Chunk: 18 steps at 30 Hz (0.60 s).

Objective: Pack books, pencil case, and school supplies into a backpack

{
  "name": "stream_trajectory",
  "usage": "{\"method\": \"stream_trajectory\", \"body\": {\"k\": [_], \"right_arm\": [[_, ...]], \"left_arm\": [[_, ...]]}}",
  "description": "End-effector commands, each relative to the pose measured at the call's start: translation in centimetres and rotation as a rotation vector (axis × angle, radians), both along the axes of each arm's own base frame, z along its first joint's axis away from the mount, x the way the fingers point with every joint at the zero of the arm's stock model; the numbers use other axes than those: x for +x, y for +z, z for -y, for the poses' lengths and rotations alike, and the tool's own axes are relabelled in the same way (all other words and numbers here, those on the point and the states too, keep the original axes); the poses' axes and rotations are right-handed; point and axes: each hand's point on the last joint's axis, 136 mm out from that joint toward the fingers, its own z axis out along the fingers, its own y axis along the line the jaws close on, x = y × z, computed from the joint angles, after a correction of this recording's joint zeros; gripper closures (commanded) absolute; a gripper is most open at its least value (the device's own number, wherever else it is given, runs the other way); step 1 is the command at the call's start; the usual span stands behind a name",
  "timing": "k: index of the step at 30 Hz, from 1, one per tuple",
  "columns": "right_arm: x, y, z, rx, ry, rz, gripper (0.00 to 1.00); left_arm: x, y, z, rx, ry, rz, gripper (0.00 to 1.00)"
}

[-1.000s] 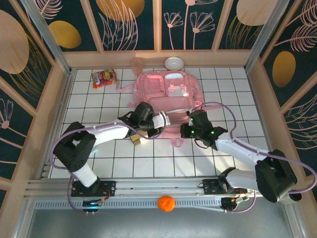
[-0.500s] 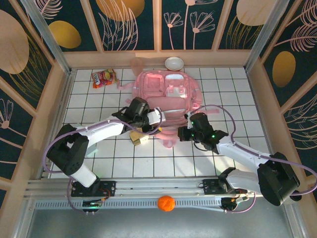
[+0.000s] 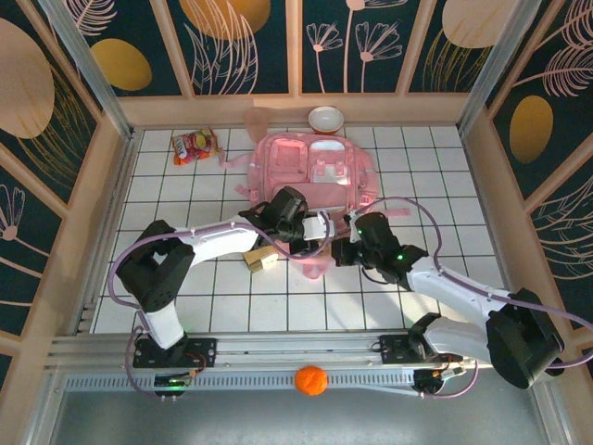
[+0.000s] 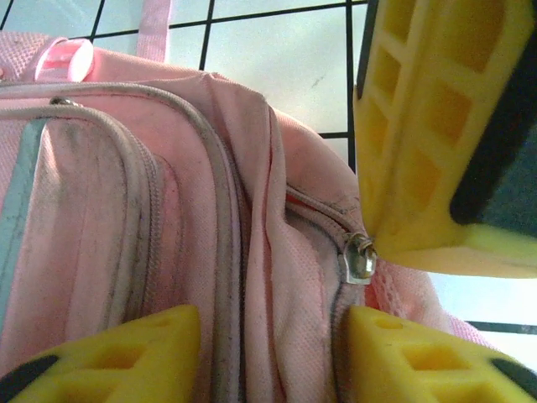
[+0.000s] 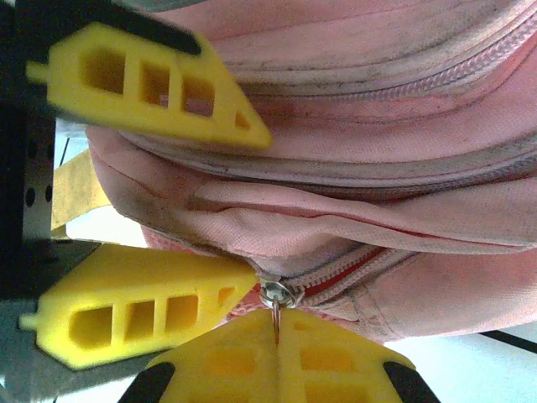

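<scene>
The backpack (image 3: 313, 176) lies flat on the white-tiled table (image 3: 435, 185), front pockets facing up. Its long axis runs from the end nearest the arm bases to the far end. I cannot tell which end is its top.

At the backpack's near end, the right gripper (image 5: 277, 332) is clenched. Its two yellow fingers are pressed together on the metal zip pull (image 5: 276, 295), whose ring sits at their tips on the zip seam.

Just beside it, on the same near edge, the left gripper (image 4: 273, 323) has its jaws partly apart. One finger is on each side of a fold of pink fabric next to the zip pull. The fold lies between them, but I cannot tell whether they press on it. One finger tip comes right up to the zip ring.

The school supplies (image 3: 261, 259), tan and yellow blocks, rest on the tiles just off the backpack's near left corner, under the left arm. A pale bowl (image 3: 324, 118) sits just beyond the backpack's far end. A red-and-yellow snack packet (image 3: 194, 146) lies off its far left corner, apart from it.
</scene>
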Motion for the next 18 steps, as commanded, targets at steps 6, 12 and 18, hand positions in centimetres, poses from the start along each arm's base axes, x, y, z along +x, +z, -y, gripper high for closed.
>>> {"method": "stream_trajectory", "body": {"k": [6, 12, 18], "right_arm": [[1.0, 0.9, 1.9, 0.032, -0.073, 0.029, 1.00], [2.5, -0.4, 4.7, 0.026, -0.155, 0.035, 1.00], [3.9, -1.5, 6.1, 0.051, -0.225, 0.058, 1.00]], "left_arm": [[-1.6, -1.3, -2.1, 0.036, -0.013, -0.011, 1.00], [-3.2, 1.1, -3.5, -0.027, -0.027, 0.034, 1.00], [-3.3, 2.2, -5.3, -0.031, -0.005, 0.080, 1.00]]}}
